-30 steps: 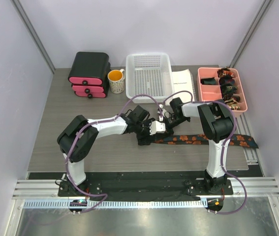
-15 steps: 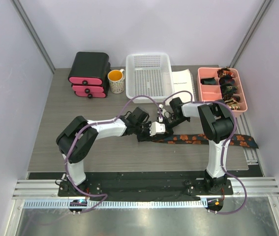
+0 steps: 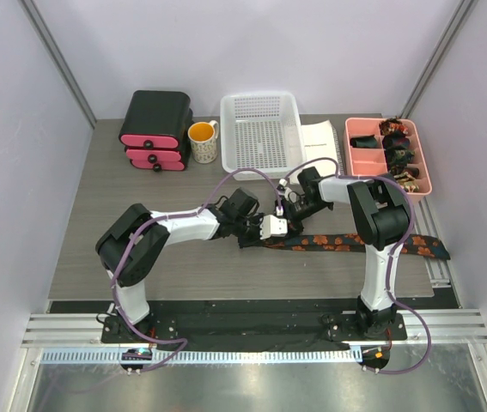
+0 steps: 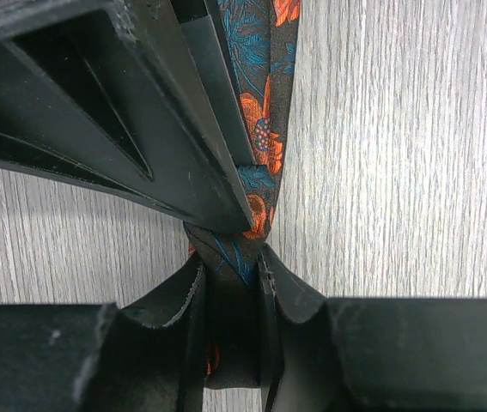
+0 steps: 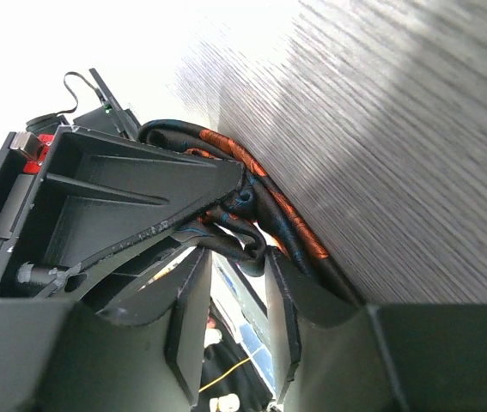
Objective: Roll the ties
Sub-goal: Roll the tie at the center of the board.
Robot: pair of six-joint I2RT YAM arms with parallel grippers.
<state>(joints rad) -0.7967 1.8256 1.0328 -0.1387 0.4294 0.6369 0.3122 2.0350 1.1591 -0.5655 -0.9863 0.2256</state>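
Counted: one loose tie (image 3: 355, 244) flat on the worktop (image 3: 167, 275); several coiled ties (image 3: 398, 154) in one pink tray (image 3: 359, 163) at the far right corner, too small for an exact count. Along the far edge, one white basket (image 3: 260, 129), one orange mug (image 3: 202, 137), one black-and-pink drawer box (image 3: 155, 129) and one sheet of paper (image 3: 319, 137).

Loose tie stretched left to right across the near middle, long axis roughly parallel to the near edge, free end pointing right and reaching the worktop's right edge, other end bunched at the centre between the two arms.

Left end effector (image 4: 230, 266) pinched tight on that bunched end, with dark fabric squeezed between nearly touching fingers. Right end effector (image 5: 233, 257) partly open and closing on a folded loop of the same tie, pressed right up against the left one.

Broad stretch of bare wood left of the arms and toward the near edge; right side narrower, bounded by the tray and the edge rail
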